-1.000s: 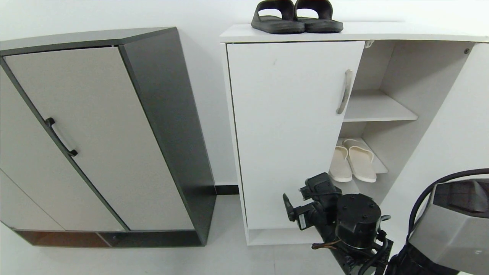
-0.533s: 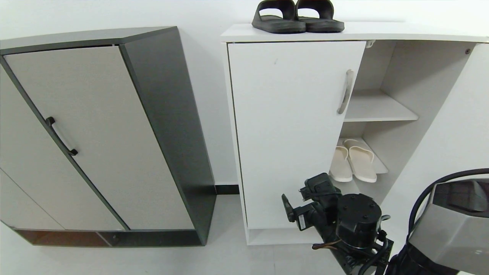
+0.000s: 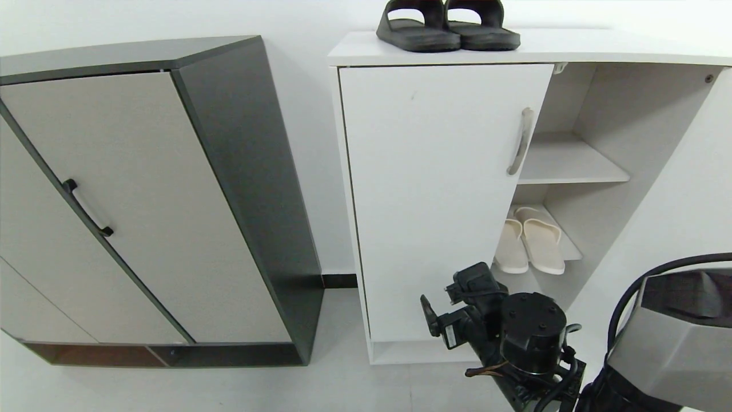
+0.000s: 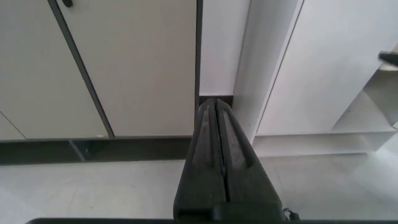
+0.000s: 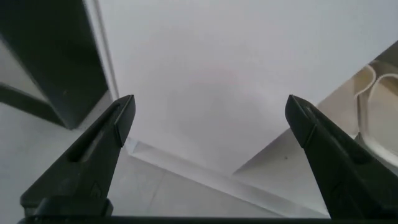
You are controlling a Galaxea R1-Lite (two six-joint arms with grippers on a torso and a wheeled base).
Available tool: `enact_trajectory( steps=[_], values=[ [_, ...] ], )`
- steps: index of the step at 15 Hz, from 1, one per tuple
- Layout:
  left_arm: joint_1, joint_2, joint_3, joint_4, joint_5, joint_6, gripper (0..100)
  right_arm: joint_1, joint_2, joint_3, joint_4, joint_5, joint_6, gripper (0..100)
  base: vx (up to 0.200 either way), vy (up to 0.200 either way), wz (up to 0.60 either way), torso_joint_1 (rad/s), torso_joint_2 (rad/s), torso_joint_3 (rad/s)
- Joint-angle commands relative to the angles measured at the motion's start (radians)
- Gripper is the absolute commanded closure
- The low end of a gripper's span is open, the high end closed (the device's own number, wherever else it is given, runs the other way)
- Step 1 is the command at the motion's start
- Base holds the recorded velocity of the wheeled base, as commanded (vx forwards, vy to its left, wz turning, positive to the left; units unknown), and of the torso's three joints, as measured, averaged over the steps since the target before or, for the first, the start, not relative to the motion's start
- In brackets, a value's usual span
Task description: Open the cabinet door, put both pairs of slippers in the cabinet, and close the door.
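Observation:
A pair of black slippers point(image 3: 447, 26) stands on top of the white cabinet point(image 3: 572, 46). A pair of white slippers point(image 3: 529, 240) lies on the cabinet's lower shelf, and one of them shows at the edge of the right wrist view point(image 5: 379, 106). The cabinet's right door point(image 3: 680, 189) is swung open; its left door point(image 3: 434, 194) is closed. My right arm point(image 3: 514, 332) is low in front of the left door. My right gripper point(image 5: 208, 106) is open and empty, facing that door's lower part. My left gripper point(image 4: 216, 102) is shut on nothing, low over the floor between the two cabinets.
A dark grey cabinet point(image 3: 143, 200) with a closed beige door and a black handle point(image 3: 86, 207) stands left of the white one. A narrow gap of wall point(image 3: 320, 171) lies between them. An empty upper shelf point(image 3: 566, 163) sits above the white slippers. The floor point(image 3: 343, 383) is pale grey.
The whole head picture has shifted a little, so the camera moved. The slippers, the doors and both grippers stand as before.

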Motion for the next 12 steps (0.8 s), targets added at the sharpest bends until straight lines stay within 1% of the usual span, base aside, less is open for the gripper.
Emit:
enact_trajectory(
  steps=[1,5,12],
  values=[
    [0.0,0.0,0.0,-0.002,0.0,-0.001,100,0.0,0.002,-0.001,-0.006,-0.001,-0.001,0,0.0,0.0,0.0,0.095,-0.43,-0.378],
    [0.0,0.0,0.0,-0.002,0.0,-0.001,100,0.0,0.005,-0.001,-0.006,-0.001,0.001,0,0.0,0.0,0.0,0.068,-0.53,-0.355],
    [0.0,0.0,0.0,-0.002,0.0,-0.001,100,0.0,0.005,0.01,-0.006,0.018,-0.001,0,0.0,0.0,0.0,0.138,-0.47,-0.332]
  ],
)
